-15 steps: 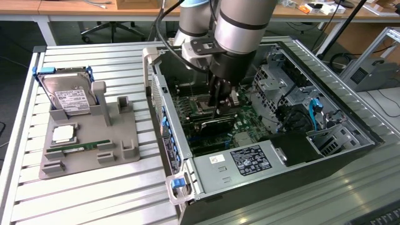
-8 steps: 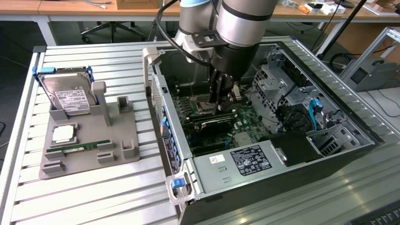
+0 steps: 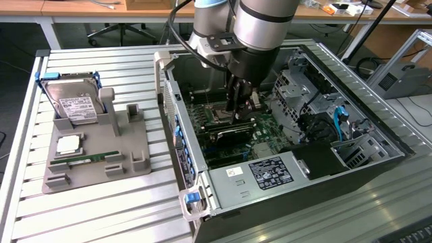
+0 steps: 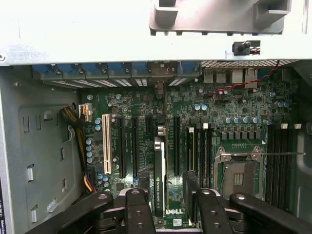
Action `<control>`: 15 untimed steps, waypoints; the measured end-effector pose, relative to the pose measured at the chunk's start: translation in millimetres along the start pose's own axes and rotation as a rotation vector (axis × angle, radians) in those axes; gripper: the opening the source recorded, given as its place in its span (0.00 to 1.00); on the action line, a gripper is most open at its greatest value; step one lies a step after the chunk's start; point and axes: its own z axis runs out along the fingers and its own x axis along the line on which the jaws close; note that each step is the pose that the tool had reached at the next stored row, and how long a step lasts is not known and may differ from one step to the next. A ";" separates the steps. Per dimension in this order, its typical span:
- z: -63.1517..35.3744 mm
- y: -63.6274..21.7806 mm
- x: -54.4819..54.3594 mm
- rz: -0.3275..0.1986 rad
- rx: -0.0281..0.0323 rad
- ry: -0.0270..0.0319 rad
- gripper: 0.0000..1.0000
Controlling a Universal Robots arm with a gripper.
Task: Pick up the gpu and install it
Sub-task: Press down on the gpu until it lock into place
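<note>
Exterior view: arm reaches down from top centre of the frame into the open computer case (image 3: 351, 167), which lies on its side on the slatted metal surface (image 3: 101, 212), filling the right half of the picture. Gripper (image 3: 242, 109) sits low inside the case, directly over the green motherboard (image 3: 270, 132) at mid-frame.

The gpu (image 3: 233, 132) is a dark card just below the gripper tip, lying along the motherboard in the slot area, edge up.

Wrist view: the gpu (image 4: 159, 175) stands on edge in a slot at lower centre of the frame, thin black strip with green lettering, running up toward the blue retention clips (image 4: 107, 70) along the case's rear wall. The gripper (image 4: 165, 204) occupies the bottom edge; the jaws stand one on each side of the card, set narrow around it. Whether the pads actually press on the card I cannot tell. White expansion slot (image 4: 106, 144) to the left of the card, empty CPU socket (image 4: 239, 175) at lower right.

Left half of the exterior view: grey parts holder (image 3: 101, 152) on the surface, carrying a silver hard drive (image 3: 74, 104) with white label at upper left, a processor chip (image 3: 70, 145) below it, and a green memory stick (image 3: 84, 160) lying flat.
</note>
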 end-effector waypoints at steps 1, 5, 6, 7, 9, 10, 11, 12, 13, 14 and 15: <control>0.0 0.0 0.0 0.000 0.0000 0.0000 0.41; 0.0 0.0 0.0 0.000 0.0000 0.0000 0.33; 0.0 0.0 0.0 0.000 0.0000 0.0000 0.27; 0.0 0.0 0.0 0.000 0.0000 0.0000 0.20; 0.0 0.0 0.0 0.000 0.0000 0.0000 0.11; 0.0 0.0 0.0 0.000 0.0000 0.0000 0.11; 0.0 0.0 0.0 0.000 0.0000 0.0000 0.11; 0.0 0.0 0.0 0.000 0.0000 0.0000 0.11; 0.0 0.0 0.0 0.000 0.0000 0.0000 0.11; 0.0 0.0 0.0 0.000 0.0000 0.0000 0.11; 0.5 0.0 0.0 0.000 0.0000 0.0001 0.11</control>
